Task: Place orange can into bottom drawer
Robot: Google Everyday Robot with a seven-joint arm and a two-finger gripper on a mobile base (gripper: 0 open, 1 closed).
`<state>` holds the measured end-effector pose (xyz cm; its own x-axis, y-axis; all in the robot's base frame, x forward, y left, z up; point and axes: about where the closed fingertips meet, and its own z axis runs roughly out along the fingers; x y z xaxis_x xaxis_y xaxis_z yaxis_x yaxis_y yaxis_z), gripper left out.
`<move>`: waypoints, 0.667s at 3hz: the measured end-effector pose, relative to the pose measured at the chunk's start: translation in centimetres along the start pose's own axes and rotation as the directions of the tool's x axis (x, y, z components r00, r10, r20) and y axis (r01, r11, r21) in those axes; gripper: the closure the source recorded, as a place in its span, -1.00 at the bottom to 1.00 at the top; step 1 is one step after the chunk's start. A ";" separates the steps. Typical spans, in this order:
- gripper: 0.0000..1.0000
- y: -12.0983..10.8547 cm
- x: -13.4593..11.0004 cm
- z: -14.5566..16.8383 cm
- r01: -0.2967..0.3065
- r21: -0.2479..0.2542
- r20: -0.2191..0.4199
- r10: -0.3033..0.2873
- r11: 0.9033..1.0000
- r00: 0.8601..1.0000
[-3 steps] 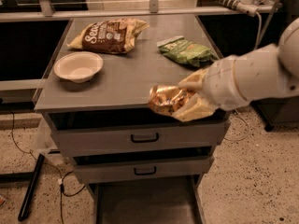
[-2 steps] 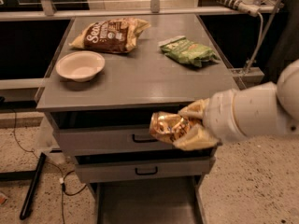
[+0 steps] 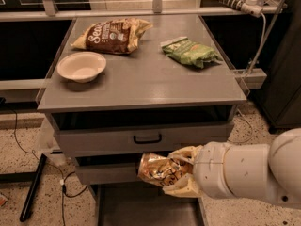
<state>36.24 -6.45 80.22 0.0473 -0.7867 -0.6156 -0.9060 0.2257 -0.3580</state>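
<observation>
The orange can [image 3: 160, 169] is shiny gold-and-brown. My gripper [image 3: 181, 175] is shut on it, with cream-coloured fingers [image 3: 183, 154] above and below the can. It hangs in front of the middle drawer, just above the bottom drawer [image 3: 141, 211]. The bottom drawer is pulled out, a wide grey tray with a flat floor, at the bottom of the view. My white arm [image 3: 249, 173] comes in from the right.
On the grey cabinet top [image 3: 150, 79] lie a white bowl [image 3: 81, 66], a large brown-and-yellow chip bag [image 3: 112, 35] and a green bag [image 3: 189, 52]. The upper drawer has a black handle [image 3: 147, 139]. A black pole [image 3: 32, 187] and cables lie on the floor at left.
My gripper has moved down with the can, from the cabinet top's front edge past the upper drawer to just above the open bottom drawer.
</observation>
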 end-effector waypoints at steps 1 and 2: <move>1.00 -0.1 1.8 1.8 -0.019 -0.002 0.016 0.019 1.000 1.000; 1.00 -0.9 5.9 5.3 -0.029 0.007 0.035 0.029 1.000 0.999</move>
<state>39.58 -8.24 73.21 0.0360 -0.7596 -0.6495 -0.9039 0.2524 -0.3452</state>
